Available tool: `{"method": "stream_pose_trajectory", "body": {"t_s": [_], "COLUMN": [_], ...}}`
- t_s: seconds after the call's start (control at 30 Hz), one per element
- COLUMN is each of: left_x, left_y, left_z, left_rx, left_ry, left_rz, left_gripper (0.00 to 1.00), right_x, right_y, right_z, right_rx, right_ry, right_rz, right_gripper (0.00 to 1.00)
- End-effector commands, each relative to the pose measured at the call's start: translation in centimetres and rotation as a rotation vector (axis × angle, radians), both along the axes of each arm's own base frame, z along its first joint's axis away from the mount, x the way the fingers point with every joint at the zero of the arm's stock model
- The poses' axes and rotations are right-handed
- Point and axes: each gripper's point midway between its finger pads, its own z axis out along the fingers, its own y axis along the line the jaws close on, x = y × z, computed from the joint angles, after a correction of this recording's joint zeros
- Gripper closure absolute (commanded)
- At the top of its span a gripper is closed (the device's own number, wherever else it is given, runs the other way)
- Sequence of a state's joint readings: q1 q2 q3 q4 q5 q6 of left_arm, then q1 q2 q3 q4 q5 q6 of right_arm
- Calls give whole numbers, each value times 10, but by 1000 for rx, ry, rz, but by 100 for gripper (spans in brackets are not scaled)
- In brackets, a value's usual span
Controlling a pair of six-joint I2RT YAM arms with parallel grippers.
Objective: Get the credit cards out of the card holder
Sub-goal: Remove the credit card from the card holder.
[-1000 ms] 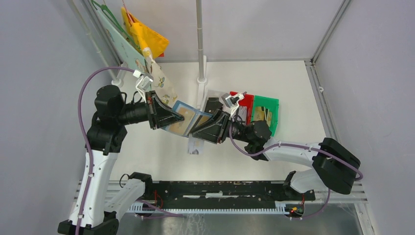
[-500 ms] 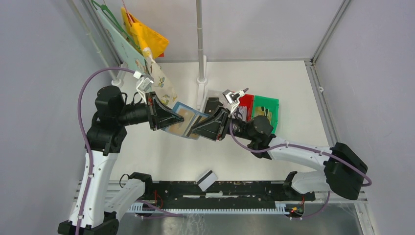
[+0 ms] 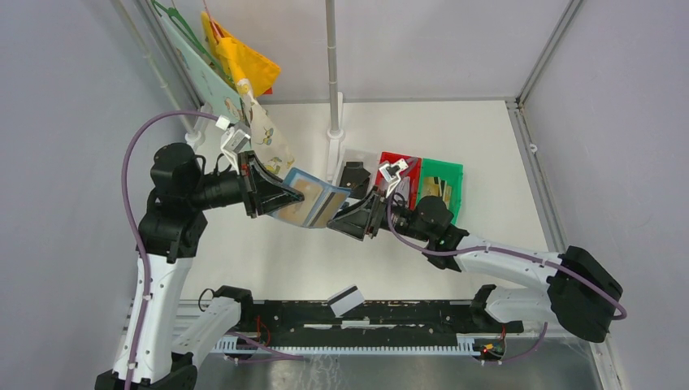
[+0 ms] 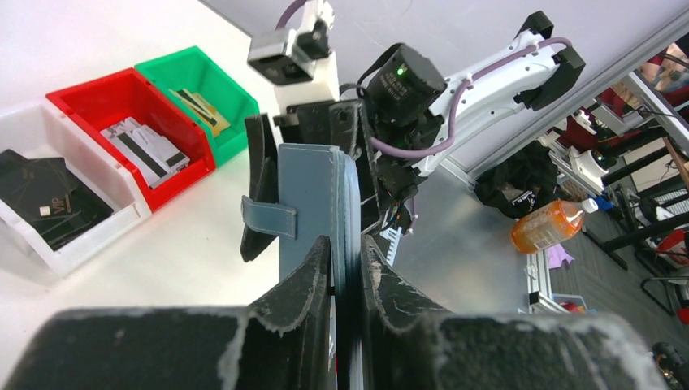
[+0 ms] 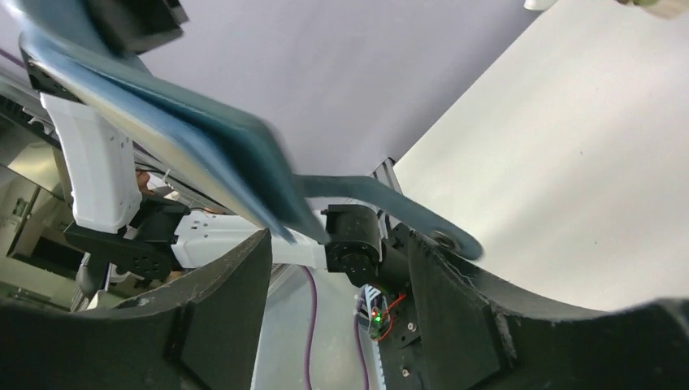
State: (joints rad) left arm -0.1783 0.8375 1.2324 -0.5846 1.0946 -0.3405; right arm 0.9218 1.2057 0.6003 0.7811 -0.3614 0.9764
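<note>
- Left wrist: left gripper (image 4: 345, 252) clamped shut on card holder (image 4: 313, 183) edge; holder soft, floppy.
- Jaws of right gripper (image 5: 337, 272) apart, empty, holder just ahead; cards (image 3: 312, 195) thin, slick: pinch exposed edge.

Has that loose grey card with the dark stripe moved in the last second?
Yes. The credit card went from just below the card holder toward the near edge, now lying on the black rail.

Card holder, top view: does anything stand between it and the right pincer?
Nothing visible does. The right pincer is open at the free end of the card holder, whose other end the left pincer clamps.
</note>
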Motion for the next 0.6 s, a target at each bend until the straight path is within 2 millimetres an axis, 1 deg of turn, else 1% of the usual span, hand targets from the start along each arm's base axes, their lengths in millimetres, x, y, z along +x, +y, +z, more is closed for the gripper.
{"method": "stream_pose_trajectory", "body": {"t_s": [0.0,0.07,0.17,0.23,0.3,0.4,0.5,0.57], "left_x": [-11,-10,-11,-11,-10,-7,-2,1], "left_y": [-2,-2,-2,-2,-2,-2,-1,-1], "left_z": [27,28,29,28,26,21,14,9], "left_rx": [-45,-46,-48,-47,-46,-41,-33,-27], "left_ry": [-84,-80,-80,-80,-75,-67,-57,-48], "left_rz": [-36,-37,-37,-37,-33,-21,-1,8], "left_gripper": [98,98,98,98,98,98,98,97], "right_x": [-2,-8,-17,-21,-24,-28,-27,-23], "right_y": [-5,-9,-17,-22,-25,-27,-23,-18], "right_z": [20,33,52,63,71,82,81,73], "right_rx": [120,194,309,370,418,462,428,358], "right_ry": [6,-2,-28,-34,-33,-52,-73,-88], "right_rz": [-7,20,50,66,89,111,104,82], "right_gripper": [31,29,29,33,39,52,74,87]}}
